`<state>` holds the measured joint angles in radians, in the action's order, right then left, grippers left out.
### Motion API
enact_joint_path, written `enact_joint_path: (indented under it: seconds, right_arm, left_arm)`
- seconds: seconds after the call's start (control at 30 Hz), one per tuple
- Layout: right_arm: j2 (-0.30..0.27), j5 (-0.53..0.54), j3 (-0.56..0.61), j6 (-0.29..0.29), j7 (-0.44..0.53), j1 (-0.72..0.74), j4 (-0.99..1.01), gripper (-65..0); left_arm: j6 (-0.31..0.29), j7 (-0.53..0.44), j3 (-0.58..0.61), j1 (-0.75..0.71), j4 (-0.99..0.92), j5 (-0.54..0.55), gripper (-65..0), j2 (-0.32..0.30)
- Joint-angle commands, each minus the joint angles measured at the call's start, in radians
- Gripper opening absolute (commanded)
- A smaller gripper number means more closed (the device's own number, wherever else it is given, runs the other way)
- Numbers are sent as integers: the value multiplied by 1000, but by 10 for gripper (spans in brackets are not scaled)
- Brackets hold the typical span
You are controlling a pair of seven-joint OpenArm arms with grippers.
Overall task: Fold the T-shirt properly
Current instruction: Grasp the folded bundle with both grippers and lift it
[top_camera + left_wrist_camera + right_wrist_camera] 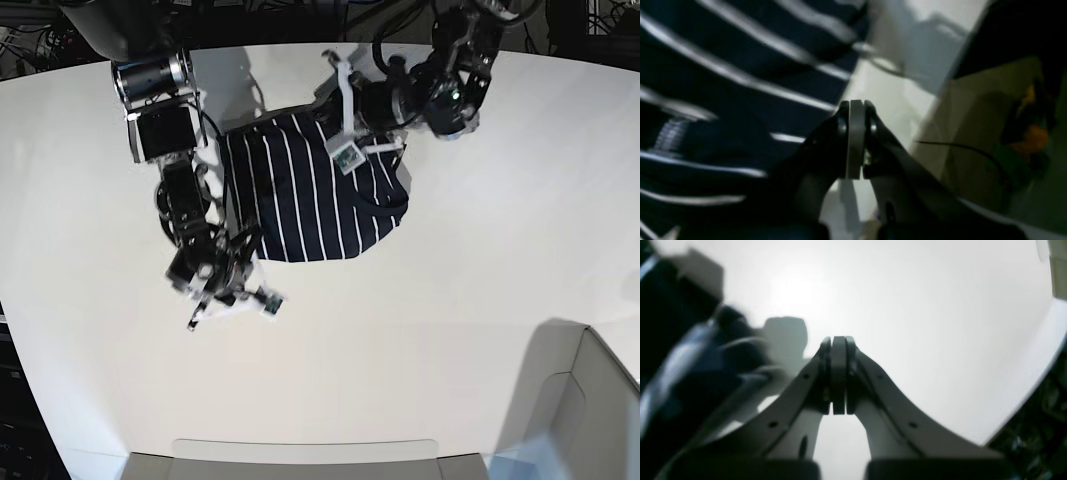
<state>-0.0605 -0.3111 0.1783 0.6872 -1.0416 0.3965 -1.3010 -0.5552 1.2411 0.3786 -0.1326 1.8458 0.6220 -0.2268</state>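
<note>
The T-shirt (310, 190), dark navy with thin white stripes, lies bunched and partly folded on the white table (480, 250) at the back centre. My left gripper (332, 62) is shut at the shirt's far edge. In the left wrist view its jaws are pressed together with no cloth visible between them (857, 105), and the striped shirt (723, 83) fills the left side. My right gripper (196, 315) is shut and empty over bare table, off the shirt's near left corner. In the right wrist view (838, 340) the blurred shirt (690, 350) is at the left.
A grey box (585, 400) stands at the front right corner and a flat grey tray edge (300, 455) lies along the front. The curved table edge (1033, 386) is close on the right of the right wrist view. Cables and clutter sit behind the table.
</note>
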Motion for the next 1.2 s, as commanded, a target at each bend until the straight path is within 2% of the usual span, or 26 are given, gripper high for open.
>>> enact_joint_path:
  seconds: [0.0,0.13,0.23,0.3,0.4,0.5,0.57,0.7,0.8,0.9,1.0,1.17]
  right_arm:
    - [-26,8,31,11,5,-5,-30,-650]
    - [-106,8,177,11,-15,-117,-125,-650]
    - [-137,10,217,11,-130,-198,-272,-650]
    - [-140,10,215,11,-210,-262,-409,-650]
    - [-143,8,214,11,-265,-322,-569,-650]
    - [-140,-18,166,11,-286,-348,-658,-650]
    - [-123,-58,88,11,-283,-348,-671,-650]
    - [-55,-136,-125,11,-279,-265,-612,-650]
    - [-46,-152,-217,11,-246,-172,-480,-650]
    - [-40,-153,-224,11,-184,-130,-369,-650]
    - [20,-153,-219,11,-142,-123,-312,-650]
    - [106,-155,-196,11,-53,-138,-229,-650]
  left_arm:
    - [19,-28,-14,29,-15,9,-650,-6]
    - [120,-33,-146,83,-104,9,-650,-4]
    - [160,-33,-303,132,-127,14,-650,4]
    - [189,-28,-413,170,-137,14,-650,25]
    - [195,-22,-519,207,-123,16,-650,57]
    - [192,-22,-550,204,-68,17,-650,76]
    - [188,-17,-542,193,-5,19,-650,85]
    - [186,45,-376,135,64,57,-650,89]
    - [186,44,-195,109,64,66,-650,89]
    - [189,44,-3,104,64,58,-650,66]
    - [194,42,133,95,64,58,-650,20]
    - [194,41,198,90,59,58,-650,-7]
